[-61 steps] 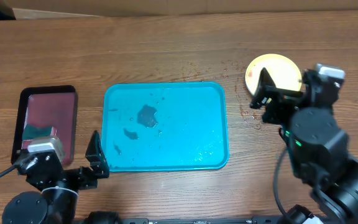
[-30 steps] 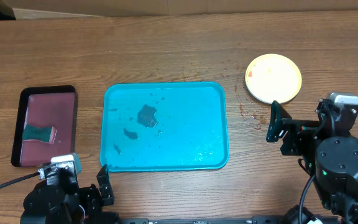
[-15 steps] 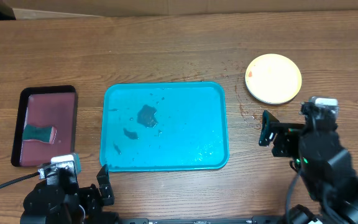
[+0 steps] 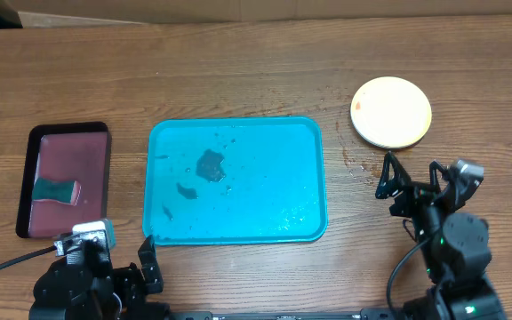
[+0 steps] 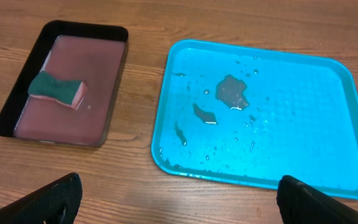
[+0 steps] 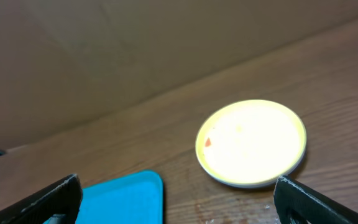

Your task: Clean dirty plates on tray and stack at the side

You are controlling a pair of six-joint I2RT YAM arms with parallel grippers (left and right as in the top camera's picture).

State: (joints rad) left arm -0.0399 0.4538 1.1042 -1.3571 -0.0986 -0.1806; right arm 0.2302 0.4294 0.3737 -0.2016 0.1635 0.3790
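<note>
The teal tray (image 4: 311, 173) lies mid-table with no plates on it, only wet dark smears (image 4: 210, 165); it also shows in the left wrist view (image 5: 328, 168) and at the bottom of the right wrist view (image 6: 123, 196). A pale yellow plate (image 4: 391, 111) sits at the far right, with a small reddish speck; it also shows in the right wrist view (image 6: 251, 142). Whether other plates lie under it cannot be told. My left gripper (image 5: 179, 208) is open and empty near the tray's front left corner. My right gripper (image 6: 179, 199) is open and empty, below the plate (image 4: 412, 182).
A black-rimmed maroon tray (image 4: 105, 169) at the left holds a green sponge (image 4: 56, 190); both show in the left wrist view, tray (image 5: 114, 93) and sponge (image 5: 58, 88). Small wet specks lie on the wood (image 4: 358, 164) right of the teal tray.
My right arm has pulled back from the yellow plate toward the front edge, empty. My left arm drew back earlier, leaving the sponge in the maroon tray, and has since held still.
</note>
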